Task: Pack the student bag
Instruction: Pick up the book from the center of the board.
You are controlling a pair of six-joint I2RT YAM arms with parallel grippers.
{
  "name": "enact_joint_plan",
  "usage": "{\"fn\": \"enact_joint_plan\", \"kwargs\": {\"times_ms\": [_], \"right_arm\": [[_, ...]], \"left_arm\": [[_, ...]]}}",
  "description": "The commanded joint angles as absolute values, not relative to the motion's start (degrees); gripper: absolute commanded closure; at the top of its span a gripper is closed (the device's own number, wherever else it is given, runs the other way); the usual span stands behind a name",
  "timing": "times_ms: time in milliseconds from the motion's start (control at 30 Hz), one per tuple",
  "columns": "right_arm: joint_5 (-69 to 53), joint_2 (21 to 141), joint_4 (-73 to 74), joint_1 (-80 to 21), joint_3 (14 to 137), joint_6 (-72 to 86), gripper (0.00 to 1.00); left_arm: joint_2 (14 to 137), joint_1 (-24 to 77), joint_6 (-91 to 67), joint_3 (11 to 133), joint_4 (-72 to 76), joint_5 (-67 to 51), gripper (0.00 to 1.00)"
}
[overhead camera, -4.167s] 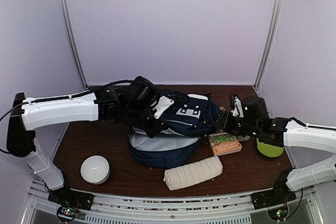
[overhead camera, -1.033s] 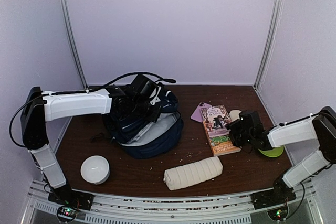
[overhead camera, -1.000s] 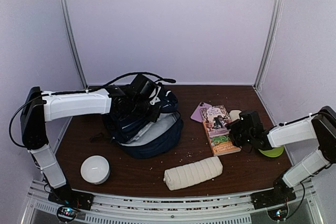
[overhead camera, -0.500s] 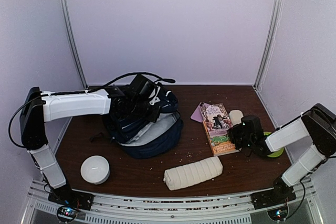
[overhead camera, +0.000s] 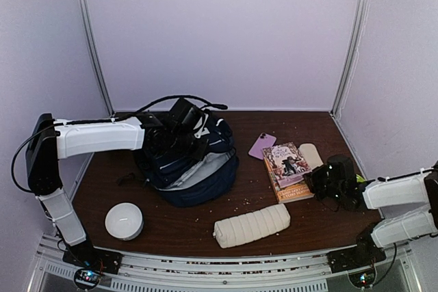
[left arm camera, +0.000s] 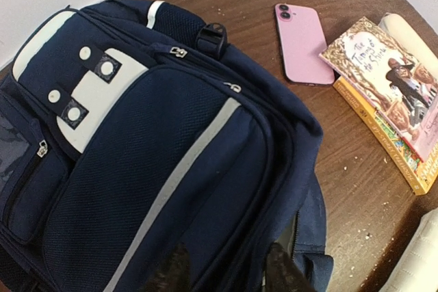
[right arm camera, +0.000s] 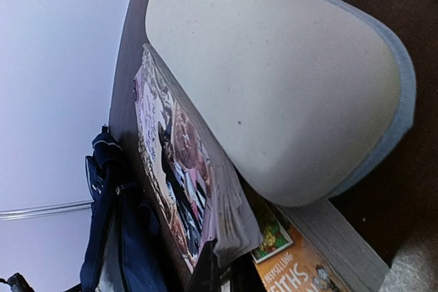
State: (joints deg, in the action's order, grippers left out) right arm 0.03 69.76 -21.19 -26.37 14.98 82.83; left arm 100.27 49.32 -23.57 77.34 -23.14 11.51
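The student bag (overhead camera: 195, 169), dark navy with white trim and grey lining, lies left of centre on the table. My left gripper (overhead camera: 178, 143) sits on top of it. In the left wrist view its fingertips (left arm camera: 174, 275) stand apart over the bag's front panel (left arm camera: 157, 169), open, gripping nothing. Two stacked books (overhead camera: 287, 169) lie to the right. My right gripper (overhead camera: 316, 181) is shut on the near corner of the top book (right arm camera: 178, 169), lifting it off the orange book (right arm camera: 301, 264) below.
A pink phone (overhead camera: 261, 145) lies behind the books and a cream oval pouch (overhead camera: 311, 155) lies beside them. A white ribbed pouch (overhead camera: 252, 225) lies near the front edge, a white round container (overhead camera: 124, 221) at front left. Enclosure walls stand close behind.
My right gripper shut on the top book's corner and drew back to the right, shifting the book. My left gripper opened over the bag.
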Motion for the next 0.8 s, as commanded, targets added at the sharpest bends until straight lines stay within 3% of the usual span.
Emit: {"fn": "enact_joint_plan", "kwargs": {"times_ms": [0,133,267,567,767], "right_arm": [[1.40,62.45,-11.09,-28.07,12.93,80.24,1.00],[2.89,56.08,-6.04,-29.38,12.23,78.10,1.00],[3.67,49.48,-2.15,-30.08,13.76,74.03,1.00],[0.73,41.08,0.20,-30.32,21.58,65.06,1.00],[-10.58,41.29,-11.23,-30.32,22.19,59.47,1.00]], "left_arm": [[98.70,48.82,-23.61,76.91,-21.83,9.65,0.51],[98.70,50.32,-21.02,77.68,-21.05,5.03,0.31],[98.40,52.78,-20.25,79.87,-21.71,5.39,0.21],[93.53,53.25,-24.61,80.81,-21.51,12.30,0.18],[87.53,53.20,-27.35,75.74,-16.74,14.54,0.17]]}}
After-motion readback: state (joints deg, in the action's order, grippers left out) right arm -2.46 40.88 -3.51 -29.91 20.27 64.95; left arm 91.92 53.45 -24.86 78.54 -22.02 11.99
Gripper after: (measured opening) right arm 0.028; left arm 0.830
